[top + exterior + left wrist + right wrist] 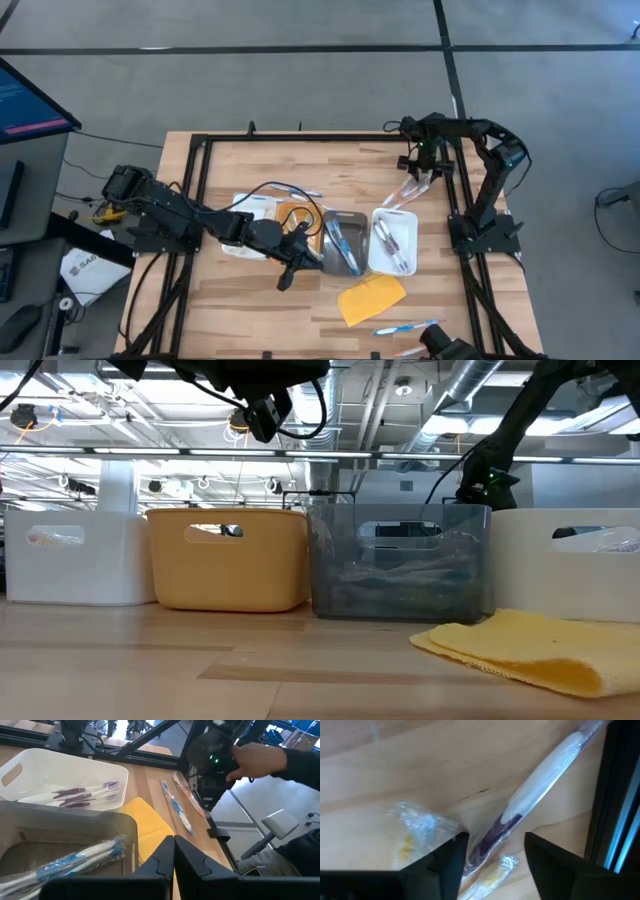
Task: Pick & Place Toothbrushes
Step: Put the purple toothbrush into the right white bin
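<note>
Nearest the table's front edge lie two loose wrapped toothbrushes (405, 327), one blue and one orange, not yet collected; a person's hand (257, 761) reaches toward dark gear just beyond that edge, its purpose unclear. Next, the yellow pad (372, 298), flat on the wood just in front of the trays. Then the row of trays: the white tray on the left (250, 205), partly hidden under the left arm; the orange tray (300, 217); the grey tray (343, 243) holding blue-handled brushes in wrap; the white tray on the right (393, 241) holding purple-and-white ones — contents seemingly grouped by colour, which suggests a sorting scheme. The left gripper (290, 268) hangs over the grey tray's near left corner, fingers pressed together and holding nothing; judged to be waiting. Behind the trays, a few more brushes lie loose by the orange tray. Farthest, near the back right corner beside the frame rail, the right gripper (492, 852) hovers low with fingers apart, straddling a wrapped purple-and-white toothbrush (535, 792) without touching it — judged the approach to a pick. Crinkled wrappers with orange-handled brushes (420, 832) lie just beside it; the wrap may slip in the grasp.
</note>
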Robot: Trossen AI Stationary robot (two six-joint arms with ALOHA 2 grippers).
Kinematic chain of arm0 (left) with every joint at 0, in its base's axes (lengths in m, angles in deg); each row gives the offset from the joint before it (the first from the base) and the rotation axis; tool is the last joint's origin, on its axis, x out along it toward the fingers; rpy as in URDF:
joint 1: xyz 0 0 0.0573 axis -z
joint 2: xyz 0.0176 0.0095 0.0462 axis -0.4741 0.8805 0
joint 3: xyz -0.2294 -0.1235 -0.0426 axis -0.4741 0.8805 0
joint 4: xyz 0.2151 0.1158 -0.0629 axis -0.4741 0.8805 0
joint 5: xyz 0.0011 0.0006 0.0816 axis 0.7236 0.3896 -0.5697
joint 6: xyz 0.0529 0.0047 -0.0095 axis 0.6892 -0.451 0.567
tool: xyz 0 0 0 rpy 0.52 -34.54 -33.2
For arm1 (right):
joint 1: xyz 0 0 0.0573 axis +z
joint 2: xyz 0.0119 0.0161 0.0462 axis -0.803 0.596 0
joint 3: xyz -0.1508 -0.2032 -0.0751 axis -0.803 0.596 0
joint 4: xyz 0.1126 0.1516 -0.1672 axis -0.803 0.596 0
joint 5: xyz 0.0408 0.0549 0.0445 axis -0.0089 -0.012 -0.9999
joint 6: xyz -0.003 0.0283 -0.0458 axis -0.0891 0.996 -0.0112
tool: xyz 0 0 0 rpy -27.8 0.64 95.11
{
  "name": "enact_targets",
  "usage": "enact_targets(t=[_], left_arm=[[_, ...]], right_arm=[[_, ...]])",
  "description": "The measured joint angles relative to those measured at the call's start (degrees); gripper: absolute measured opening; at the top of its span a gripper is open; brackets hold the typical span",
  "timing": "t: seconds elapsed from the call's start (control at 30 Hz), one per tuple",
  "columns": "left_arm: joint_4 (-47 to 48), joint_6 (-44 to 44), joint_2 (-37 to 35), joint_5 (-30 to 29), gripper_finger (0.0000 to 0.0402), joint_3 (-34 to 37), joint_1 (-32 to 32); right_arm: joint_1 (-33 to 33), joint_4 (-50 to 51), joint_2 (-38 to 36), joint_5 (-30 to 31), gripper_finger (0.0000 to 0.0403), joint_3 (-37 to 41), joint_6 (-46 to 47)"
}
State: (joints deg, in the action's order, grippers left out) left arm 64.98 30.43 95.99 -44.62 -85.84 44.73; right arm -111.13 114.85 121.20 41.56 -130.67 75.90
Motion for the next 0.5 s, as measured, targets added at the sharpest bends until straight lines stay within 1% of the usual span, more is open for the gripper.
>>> enact_targets(t=[0.13,0.3,0.37,0.5], left_arm=[[0.0,0.0,0.0,0.0,0.0001,0.0,0.0],[0.0,0.0,0.0,0.0,0.0001,0.0,0.0],[0.0,0.0,0.0,0.0,0.0001,0.0,0.0],[0.0,0.0,0.0,0.0,0.0001,0.0,0.0]], right_arm=[[0.0,-1.9,-2.9,0.2,0.0119,-0.2,-1.2],[0.4,-1.5,-2.4,0.3,0.0023,0.3,-2.3],[0.4,-0.8,-2.0,0.4,0.0007,0.3,-2.8],[0.4,-0.7,-2.0,0.3,0.0016,0.3,-3.3]])
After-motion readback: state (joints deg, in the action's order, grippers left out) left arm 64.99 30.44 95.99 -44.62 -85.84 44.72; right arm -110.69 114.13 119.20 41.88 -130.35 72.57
